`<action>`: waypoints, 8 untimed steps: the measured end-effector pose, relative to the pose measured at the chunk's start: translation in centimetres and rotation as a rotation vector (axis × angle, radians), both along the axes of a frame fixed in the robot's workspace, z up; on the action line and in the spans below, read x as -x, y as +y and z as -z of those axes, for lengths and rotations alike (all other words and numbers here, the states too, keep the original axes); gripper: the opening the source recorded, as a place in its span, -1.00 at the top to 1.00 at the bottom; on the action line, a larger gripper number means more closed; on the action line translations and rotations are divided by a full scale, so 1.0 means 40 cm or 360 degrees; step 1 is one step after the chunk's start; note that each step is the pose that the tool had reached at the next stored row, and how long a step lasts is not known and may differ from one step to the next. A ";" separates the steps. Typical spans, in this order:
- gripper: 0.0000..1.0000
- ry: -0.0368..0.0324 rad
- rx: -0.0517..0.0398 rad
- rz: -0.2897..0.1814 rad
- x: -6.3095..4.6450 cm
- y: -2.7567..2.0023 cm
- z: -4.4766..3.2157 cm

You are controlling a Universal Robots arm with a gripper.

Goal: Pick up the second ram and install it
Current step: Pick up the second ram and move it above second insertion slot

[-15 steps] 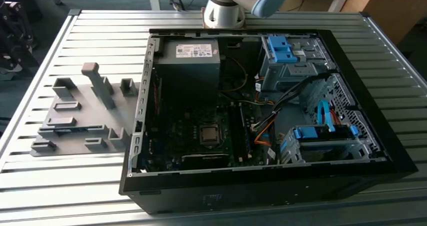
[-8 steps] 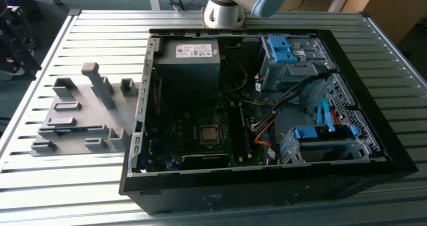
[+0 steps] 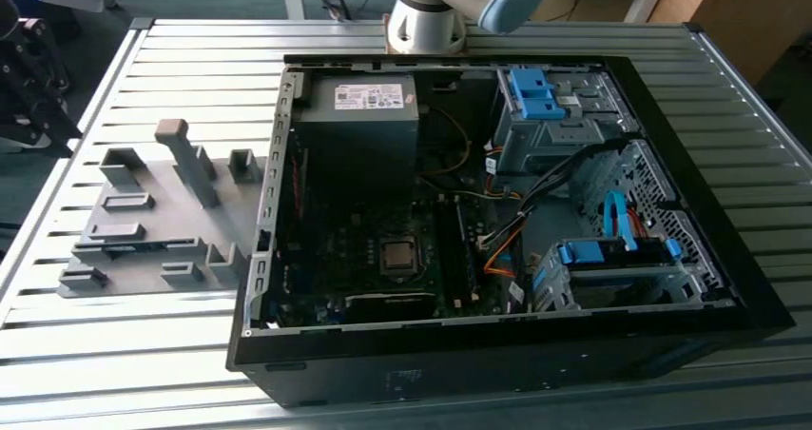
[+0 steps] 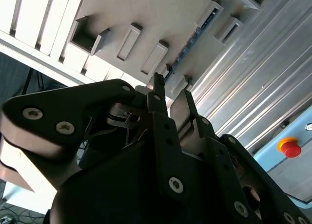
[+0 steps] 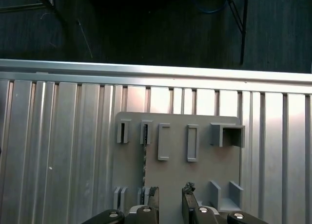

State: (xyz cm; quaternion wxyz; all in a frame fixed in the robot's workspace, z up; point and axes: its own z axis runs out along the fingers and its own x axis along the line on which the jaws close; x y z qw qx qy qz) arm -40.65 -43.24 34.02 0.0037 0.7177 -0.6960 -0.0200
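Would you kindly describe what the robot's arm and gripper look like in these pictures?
The arm in the exterior view is silver-grey tubing with a pale blue joint cap. The gripper in the second wrist view is matt black, with jointed linkages, silver screw heads and two narrow fingers.

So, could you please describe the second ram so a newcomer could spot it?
Beside the open computer case, to the exterior view's left, lies a grey holder plate. The second ram stands on edge between its slotted blocks: a thin blue board, unlike the grey plastic around it.
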 end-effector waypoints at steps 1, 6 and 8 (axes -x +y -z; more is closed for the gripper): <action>0.35 0.0000 0.0000 -0.0003 0.000 0.000 0.001; 0.35 0.0000 0.0000 -0.0012 0.000 -0.001 0.005; 0.35 0.0000 0.0000 -0.0023 0.000 -0.002 0.007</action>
